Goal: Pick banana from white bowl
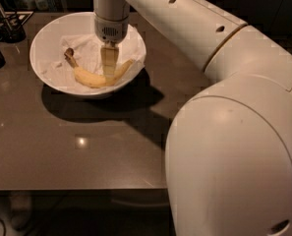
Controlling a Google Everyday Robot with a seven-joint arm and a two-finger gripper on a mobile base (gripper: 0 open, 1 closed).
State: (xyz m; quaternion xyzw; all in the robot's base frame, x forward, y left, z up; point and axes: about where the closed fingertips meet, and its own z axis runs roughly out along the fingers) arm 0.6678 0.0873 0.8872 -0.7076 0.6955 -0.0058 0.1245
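Observation:
The yellow banana (89, 77) lies curved in the white bowl (41, 39) on crumpled white paper (86, 49). Its dark brown stem end points to the back left. The bowl stands at the back left of the dark table (86, 146). My gripper (108, 73) hangs straight down from the white wrist into the bowl. Its tip is at the banana's middle-right part and hides that stretch of the fruit. The banana rests on the paper.
Dark holders with utensils (7, 26) stand at the far left beside the bowl. My arm's large white body (234, 156) fills the right and front of the view. The table's front edge (76, 187) runs across the lower part.

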